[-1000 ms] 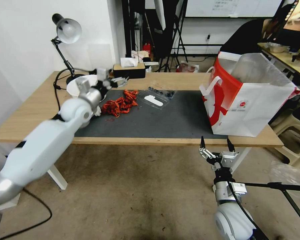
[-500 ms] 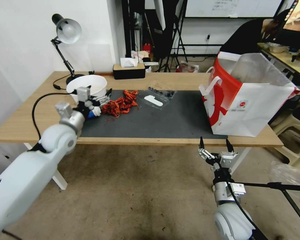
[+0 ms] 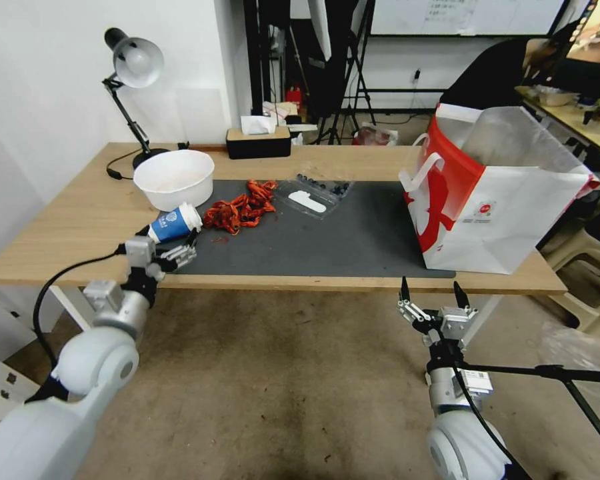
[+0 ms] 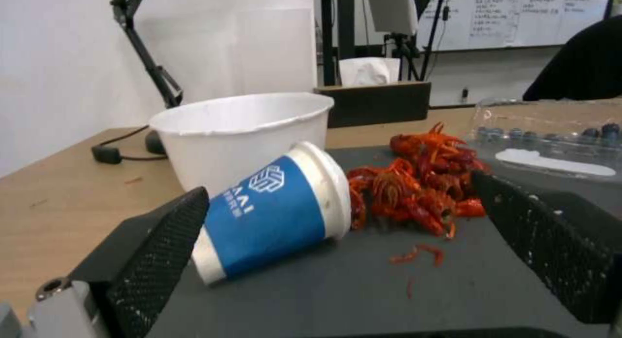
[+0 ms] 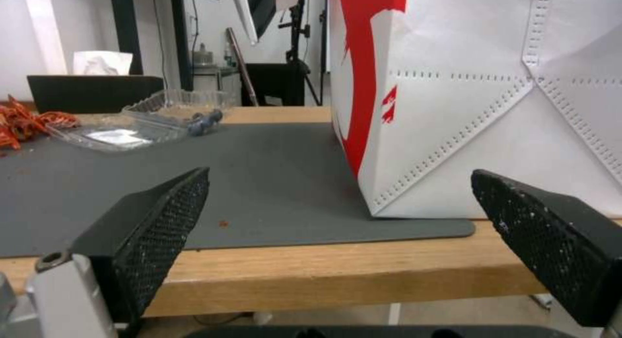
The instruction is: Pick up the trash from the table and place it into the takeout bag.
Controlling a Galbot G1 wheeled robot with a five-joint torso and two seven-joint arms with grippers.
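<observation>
Fingers of my left gripper (image 3: 183,252) gape wide just short of the blue cup (image 3: 173,223), lying tipped on the counter (image 3: 67,220); I'd straddle its middle before closing.

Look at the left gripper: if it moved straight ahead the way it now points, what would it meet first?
Most likely the blue cup, lying on its side on the mat between the open left gripper and the white bowl; exact depth is unclear.

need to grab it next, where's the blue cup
In the head view the blue cup lies tipped at the mat's left edge, in front of the white bowl and left of the red shells.
</observation>
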